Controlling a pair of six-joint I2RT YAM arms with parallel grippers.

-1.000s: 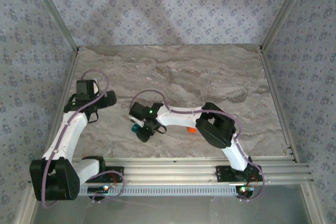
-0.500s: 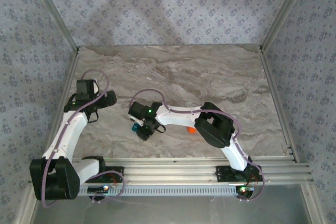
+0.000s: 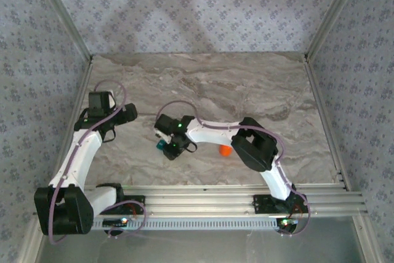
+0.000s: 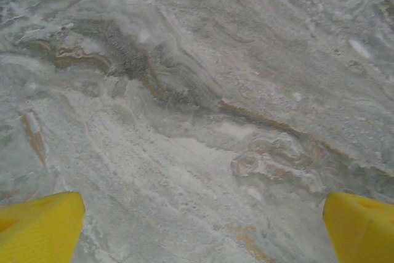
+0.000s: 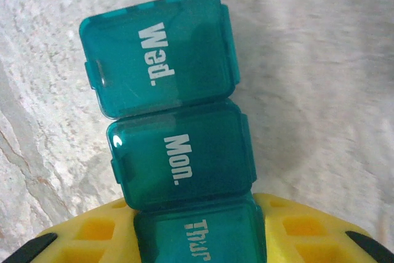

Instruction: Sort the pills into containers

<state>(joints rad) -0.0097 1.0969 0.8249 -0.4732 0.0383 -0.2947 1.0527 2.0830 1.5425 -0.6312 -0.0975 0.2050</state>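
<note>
Three lids (image 5: 157,53) on the teal pill box (image 5: 181,158) sit shut—sorting looks barely begun. Your right gripper (image 5: 197,235) pinches its 6 o'clock end; your left gripper (image 4: 203,226) hangs spread over the table (image 4: 184,90), 10 o'clock from the box.

Right wrist view: teal pill box (image 5: 172,133) cut by bottom edge. "Thur" compartment (image 5: 197,238) only partly shown, lettering clipped. It sits between yellow fingers (image 5: 86,235) of right hand (image 5: 197,247), and fingers run off frame bottom. Contents under tinted lids (image 5: 160,53) can't be made out. Counter (image 5: 320,60) soft, blurred.

Top view: box mostly hidden under right hand, just a teal speck, compartments too small to count. Orange object (image 3: 226,150) half hidden behind right arm (image 3: 209,132); kind unclear.

Left wrist view: left hand (image 4: 200,232) yellow fingertips (image 4: 40,229) clipped at bottom corners.
</note>
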